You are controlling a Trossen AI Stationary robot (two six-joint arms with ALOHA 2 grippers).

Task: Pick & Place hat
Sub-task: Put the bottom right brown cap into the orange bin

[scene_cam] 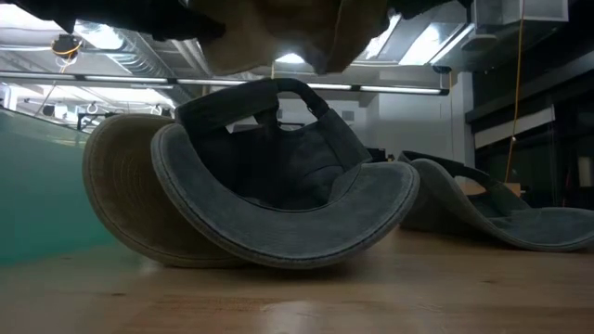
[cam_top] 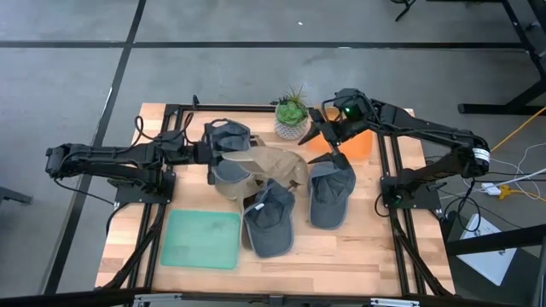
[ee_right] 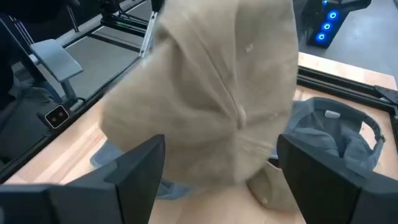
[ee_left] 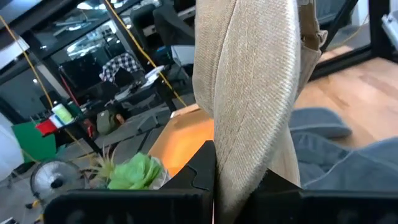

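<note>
A tan hat [cam_top: 271,164] hangs in the air over the middle of the table, and my left gripper [cam_top: 208,155] is shut on it from the left. My right gripper [cam_top: 329,141] stands open at the hat's right end. Its two fingers [ee_right: 132,169] are spread on either side of the tan crown [ee_right: 217,93], apart from it. Three grey hats lie on the table: one at the back left [cam_top: 227,135], one in the middle front [cam_top: 270,220] and one on the right [cam_top: 331,196]. A second tan hat [scene_cam: 121,195] rests on its brim behind the front grey hat [scene_cam: 278,190]. My left gripper pinches the tan hat's brim [ee_left: 249,155] between its two fingers [ee_left: 194,180]. The fingers lie level and come from the table's left. The brim stands on edge in the hold. The hat is lifted clear of the table and reaches out toward the right arm.
A green bin stands at the front left. A potted plant [cam_top: 292,115] stands at the back middle, with an orange block [cam_top: 360,141] beside it under the right arm. Dark rails run along the table's left and right sides.
</note>
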